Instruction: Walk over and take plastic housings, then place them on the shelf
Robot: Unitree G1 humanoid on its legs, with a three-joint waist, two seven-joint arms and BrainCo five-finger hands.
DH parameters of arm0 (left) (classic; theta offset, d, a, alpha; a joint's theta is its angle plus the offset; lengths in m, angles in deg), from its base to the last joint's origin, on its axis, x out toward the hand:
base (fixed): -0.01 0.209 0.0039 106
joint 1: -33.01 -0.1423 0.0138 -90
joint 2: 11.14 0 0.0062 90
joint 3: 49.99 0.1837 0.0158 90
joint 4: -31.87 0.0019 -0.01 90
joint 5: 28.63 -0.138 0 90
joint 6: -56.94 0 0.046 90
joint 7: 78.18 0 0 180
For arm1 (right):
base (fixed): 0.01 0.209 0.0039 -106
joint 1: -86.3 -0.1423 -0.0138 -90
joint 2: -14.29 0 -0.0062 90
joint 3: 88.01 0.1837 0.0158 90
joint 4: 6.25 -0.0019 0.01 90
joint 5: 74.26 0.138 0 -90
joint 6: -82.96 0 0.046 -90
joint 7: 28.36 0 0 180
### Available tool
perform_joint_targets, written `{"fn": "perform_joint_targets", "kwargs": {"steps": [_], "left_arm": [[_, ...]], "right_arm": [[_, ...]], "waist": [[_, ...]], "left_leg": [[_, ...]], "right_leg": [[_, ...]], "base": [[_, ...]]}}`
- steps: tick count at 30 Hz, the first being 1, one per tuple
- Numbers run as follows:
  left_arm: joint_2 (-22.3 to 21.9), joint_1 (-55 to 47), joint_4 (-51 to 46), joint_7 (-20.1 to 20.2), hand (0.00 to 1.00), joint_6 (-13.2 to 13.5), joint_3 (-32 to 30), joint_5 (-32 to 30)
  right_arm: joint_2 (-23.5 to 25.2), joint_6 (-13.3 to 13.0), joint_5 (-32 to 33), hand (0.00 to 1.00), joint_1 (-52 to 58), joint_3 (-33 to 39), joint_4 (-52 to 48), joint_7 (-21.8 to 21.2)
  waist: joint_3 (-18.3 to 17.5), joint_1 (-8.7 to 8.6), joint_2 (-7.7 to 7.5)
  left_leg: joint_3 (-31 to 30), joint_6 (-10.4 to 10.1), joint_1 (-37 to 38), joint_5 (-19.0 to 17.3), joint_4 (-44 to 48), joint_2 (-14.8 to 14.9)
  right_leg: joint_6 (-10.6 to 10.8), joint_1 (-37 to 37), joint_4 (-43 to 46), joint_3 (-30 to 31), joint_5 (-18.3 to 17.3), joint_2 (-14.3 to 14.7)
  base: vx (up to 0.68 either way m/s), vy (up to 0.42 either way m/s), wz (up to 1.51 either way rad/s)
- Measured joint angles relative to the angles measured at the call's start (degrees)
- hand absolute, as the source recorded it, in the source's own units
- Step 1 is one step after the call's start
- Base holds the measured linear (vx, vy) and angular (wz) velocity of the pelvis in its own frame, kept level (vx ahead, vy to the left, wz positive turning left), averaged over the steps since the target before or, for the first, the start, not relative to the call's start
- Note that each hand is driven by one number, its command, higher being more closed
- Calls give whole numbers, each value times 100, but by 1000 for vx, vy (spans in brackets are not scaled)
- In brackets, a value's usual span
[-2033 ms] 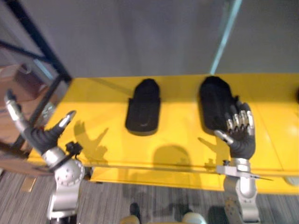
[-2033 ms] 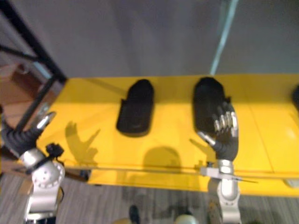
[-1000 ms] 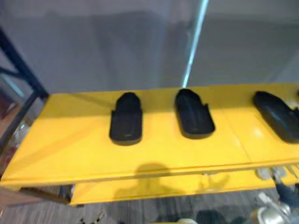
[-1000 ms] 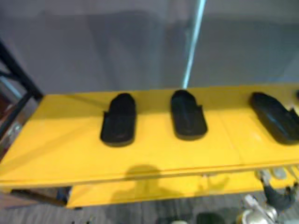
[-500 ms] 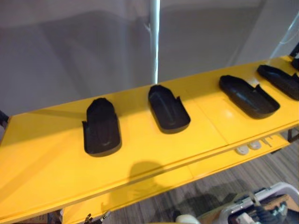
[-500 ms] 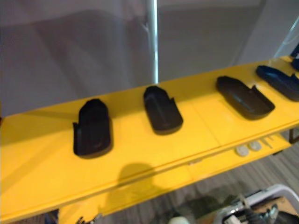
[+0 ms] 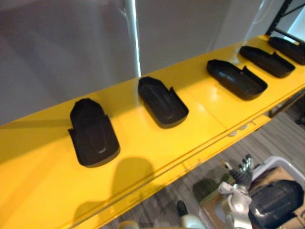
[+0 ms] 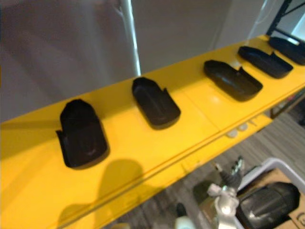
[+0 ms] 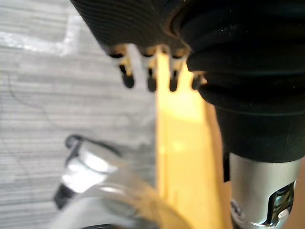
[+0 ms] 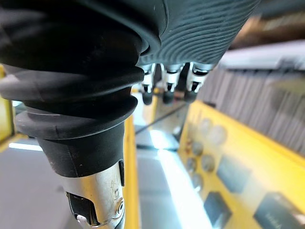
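The view has swung right along the yellow shelf, and both hands have come off it. The right hand, which lay on one housing two seconds ago, now hangs low below the shelf edge, fingers loose and empty. The left hand hangs likewise, holding nothing. Five plastic housings sit in a row on the shelf, so that placement looks done and the robot is probably turning away for more

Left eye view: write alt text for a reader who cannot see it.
Five black plastic housings lie spaced in a row along a yellow shelf that runs diagonally before a grey wall. Below its front edge, at lower right, the robot's right hand shows above grey floor.
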Motion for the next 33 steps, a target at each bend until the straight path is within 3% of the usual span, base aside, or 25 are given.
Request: {"fn": "perform_joint_targets", "kwargs": {"steps": [3,4,6,9,12,16,18,19,22,25,27,28,29,30,31,32,33], "left_arm": [[-99,53,-8,37,0,40,2,132],[-135,57,-16,86,0,45,-19,164],[-211,79,-15,160,0,47,-28,140],[-323,84,-26,179,0,75,-64,83],[-357,111,-62,172,0,170,-200,-361],[-298,131,-304,35,0,153,-198,-737],[-226,147,-515,-193,0,58,-208,-689],[-232,231,-573,-345,0,16,-236,-635],[-81,434,-604,-353,0,-87,-265,-517],[-72,435,-601,-341,0,-211,-373,-522],[56,346,-541,-305,0,-246,-453,-521],[188,265,-434,-247,0,-258,-495,-522],[212,255,-357,-207,0,-272,-503,-521],[159,240,-231,-167,0,-267,-492,-524],[143,197,-139,-148,0,-247,-491,-524],[146,188,-80,-138,0,-240,-491,-524],[103,236,34,-140,0,-240,-498,-535]], "right_arm": [[6,-2,8,0,122,16,0,-151],[25,-13,73,0,210,49,-13,-155],[127,-19,214,0,354,179,-28,-133],[275,-19,245,0,440,282,-27,37],[433,-218,459,0,281,257,-108,118],[540,-408,473,0,540,31,-419,77],[544,-409,444,0,788,-106,-712,-50],[557,-413,434,0,856,-252,-746,-128],[613,-424,434,0,913,-424,-745,-169],[660,-450,476,0,652,-587,-589,-146],[665,-439,461,0,352,-713,-388,-71],[664,-415,442,0,143,-774,-288,-5],[634,-398,438,0,32,-772,-227,38],[594,-343,362,0,-102,-770,-221,154],[568,-230,208,0,-142,-804,-256,202],[550,-168,194,0,-173,-850,-253,202],[487,-11,179,0,-221,-873,-241,174]], "waist": [[-57,10,68],[-49,11,189],[-81,-1,261],[-98,108,335],[-53,169,243],[95,198,133],[170,197,77],[195,210,97],[258,296,-108],[214,345,-111],[200,384,-177],[167,394,-260],[155,395,-235],[210,382,-115],[190,376,-190],[182,381,-247],[178,365,-250]], "left_leg": [[-190,-11,-131,8,54,25],[-305,-20,-218,14,116,59],[-349,-47,-449,99,197,81],[-351,-88,-499,242,174,88],[-286,-95,-510,221,302,94],[226,-50,-535,-288,1110,350],[432,69,-559,-526,1381,499],[634,114,-557,-522,1379,738],[855,19,-562,-358,1327,907],[1007,-133,-490,-95,981,1120],[973,-273,-506,27,918,1324],[886,-389,-499,89,908,1437],[838,-491,-472,182,842,1545],[781,-603,-343,386,637,1721],[807,-697,-301,445,558,1717],[809,-699,-325,445,588,1696],[787,-699,-401,494,675,1755]], "right_leg": [[4,26,-12,-346,-2,-52],[-1,87,-46,-557,-9,-69],[29,116,-79,-914,-33,-165],[56,206,-54,-1209,-63,-249],[58,88,126,-1079,-61,-224],[124,-110,364,-556,-27,39],[-230,-123,314,-1040,-221,-54],[-446,-206,501,-1581,-369,-159],[-479,-315,1270,-2199,-392,-430],[-704,-313,2251,-2164,-515,-845],[-1063,-233,2443,-2128,61,-1045],[-984,-144,2349,-2040,368,-969],[-984,-149,2382,-2104,295,-866],[-783,-266,2541,-2177,-63,-773],[-425,-287,2274,-2380,-381,-792],[-208,-257,2111,-2496,-521,-843],[189,-153,1844,-2664,-903,-797]], "base": [[-21,-17,38],[2,-41,57],[1,-58,92],[-16,-29,58],[-69,15,-16],[-153,90,-81],[-255,111,-89],[-149,75,-75],[-54,5,-50],[97,-105,-30],[132,-217,-34],[95,-258,-34],[147,-408,-33],[104,-350,-28],[107,-358,-25],[109,-359,-34],[130,-388,-51]]}}
